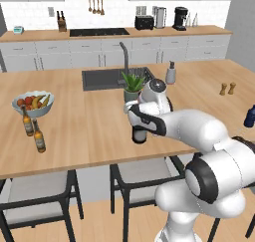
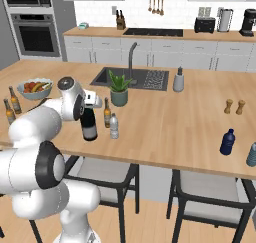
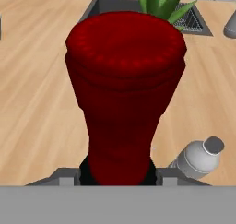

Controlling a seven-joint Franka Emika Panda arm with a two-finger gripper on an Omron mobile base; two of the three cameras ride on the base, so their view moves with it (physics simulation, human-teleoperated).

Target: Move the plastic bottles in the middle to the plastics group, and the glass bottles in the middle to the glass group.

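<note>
The tall near-black wine bottle [image 2: 89, 127] stands upright near the island's front edge, and its red top [image 3: 124, 80] rises right in front of the hand camera. My gripper [image 2: 90, 106] is shut on the wine bottle's neck, a finger on each side; from the left I see the hand [image 1: 143, 117] above the bottle's base [image 1: 139, 135]. Just right of it stand a small brown beer bottle [image 2: 106, 113] and the clear water bottle [image 2: 114, 126] [image 3: 198, 156]. Two brown beer bottles [image 1: 27, 122] [image 1: 39, 136] stand far left. The dark blue bottle [image 2: 227, 142] is far right.
A fruit bowl [image 1: 33, 102] sits behind the left beer bottles. A potted plant [image 2: 119, 89], the sink [image 2: 145, 78] and a soap dispenser [image 2: 178, 80] lie behind the middle bottles. Wooden shakers [image 2: 228, 106] stand at the right. Chairs are tucked under the counter's front edge.
</note>
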